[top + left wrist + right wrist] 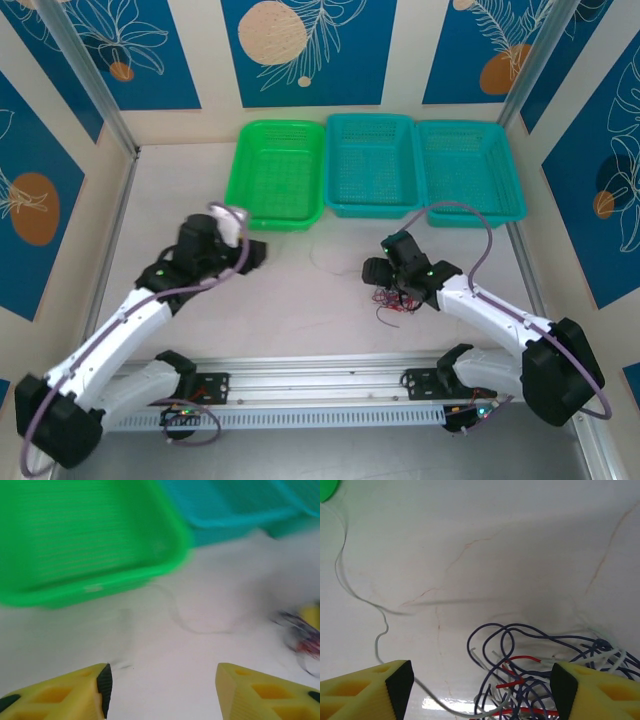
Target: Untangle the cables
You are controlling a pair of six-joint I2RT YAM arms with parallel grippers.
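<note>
White table (300, 320) with 3 baskets at its far edge: green basket (272, 222), 2 teal baskets (372, 207) to its right. Left gripper (162, 680) hovers before the green basket, jaws parted, gripping nothing. Right gripper (482, 685) gapes wide above the tangled cables (520, 680), gripping none, on open tabletop nearer and to the right of that basket.

White tabletop (300, 320) with faint reddish veins, blue wall panels (300, 50) printed with white leaf outlines and orange discs, cream strips (210, 60) between them, aluminium corner posts (88, 80), slotted aluminium rail (310, 380) along the near edge, soft even light.
</note>
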